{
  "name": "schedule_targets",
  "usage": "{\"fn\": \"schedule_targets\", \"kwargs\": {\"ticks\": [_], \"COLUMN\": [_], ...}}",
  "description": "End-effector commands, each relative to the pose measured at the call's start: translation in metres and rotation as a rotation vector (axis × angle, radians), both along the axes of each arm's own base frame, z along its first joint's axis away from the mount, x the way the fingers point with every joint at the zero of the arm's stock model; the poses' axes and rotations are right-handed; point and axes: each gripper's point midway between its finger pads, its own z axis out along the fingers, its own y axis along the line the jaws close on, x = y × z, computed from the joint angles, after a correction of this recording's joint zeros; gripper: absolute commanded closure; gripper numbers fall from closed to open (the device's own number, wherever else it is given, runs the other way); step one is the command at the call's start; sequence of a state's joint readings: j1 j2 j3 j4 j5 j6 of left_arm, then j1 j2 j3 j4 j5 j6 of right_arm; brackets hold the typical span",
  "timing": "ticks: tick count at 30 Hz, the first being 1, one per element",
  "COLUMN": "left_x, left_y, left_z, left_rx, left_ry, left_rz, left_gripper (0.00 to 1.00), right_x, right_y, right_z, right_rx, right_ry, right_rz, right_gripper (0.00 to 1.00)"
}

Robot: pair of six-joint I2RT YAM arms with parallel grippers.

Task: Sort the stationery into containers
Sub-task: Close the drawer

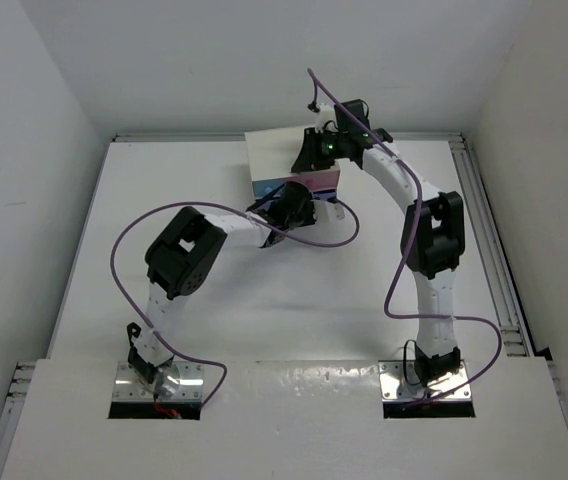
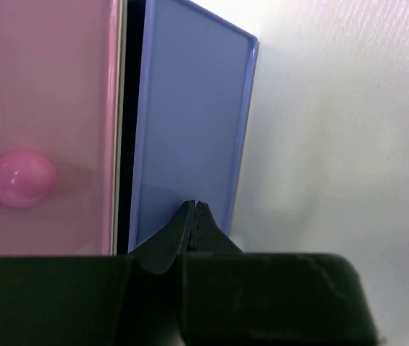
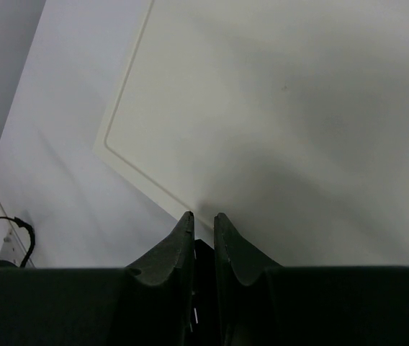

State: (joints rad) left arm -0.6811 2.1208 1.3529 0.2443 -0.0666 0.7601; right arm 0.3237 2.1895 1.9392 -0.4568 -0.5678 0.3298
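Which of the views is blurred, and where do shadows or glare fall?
Left wrist: the pink knob looks soft, its edges blurred. Right wrist: a broad grey shadow lies on the cabinet top. Top external: sharp, with glare on the base plates.

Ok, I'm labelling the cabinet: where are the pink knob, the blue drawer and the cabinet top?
Pink knob (image 2: 23,178): left wrist view, centre of the ball.
Blue drawer (image 2: 190,122): left wrist view, middle of its front panel.
Cabinet top (image 3: 284,108): right wrist view, bare flat surface.

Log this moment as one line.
left gripper: shut, tips at periwinkle drawer front | right gripper: slightly open, over white cabinet top
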Motion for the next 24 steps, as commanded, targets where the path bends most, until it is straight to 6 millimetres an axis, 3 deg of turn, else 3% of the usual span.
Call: {"fn": "schedule_targets", "kwargs": {"ticks": [1, 9, 18, 22, 23, 24], "left_x": [0.013, 0.023, 0.029, 0.016, 0.012, 0.001], "left_y": [-0.001, -0.002, 0.011, 0.011, 0.008, 0.004], "left_z": [0.015, 0.016, 0.019, 0.024, 0.037, 0.035], "left_rx": [0.033, 0.065, 0.092, 0.06, 0.04, 0.034], "left_ry": [-0.064, -0.102, -0.125, -0.093, -0.106, -0.089], "left_rz": [-0.004, -0.003, 0.038, 0.019, 0.007, -0.011], "left_gripper": [1.0, 1.0, 1.0, 1.0, 1.0, 1.0], "right_x": [-0.009, -0.012, -0.013, -0.013, -0.013, -0.012], "right_y": [0.002, 0.002, 0.004, 0.003, 0.003, 0.001], "right_z": [-0.014, -0.015, -0.016, -0.009, -0.002, 0.001], "right_rx": [0.006, 0.007, 0.017, 0.021, 0.025, 0.026], "right_ry": [0.065, 0.074, 0.083, 0.07, 0.055, 0.051], "right_rz": [0.011, 0.01, 0.009, 0.008, 0.007, 0.0], "right_gripper": [0.84, 0.84, 0.84, 0.82, 0.76, 0.73]}}
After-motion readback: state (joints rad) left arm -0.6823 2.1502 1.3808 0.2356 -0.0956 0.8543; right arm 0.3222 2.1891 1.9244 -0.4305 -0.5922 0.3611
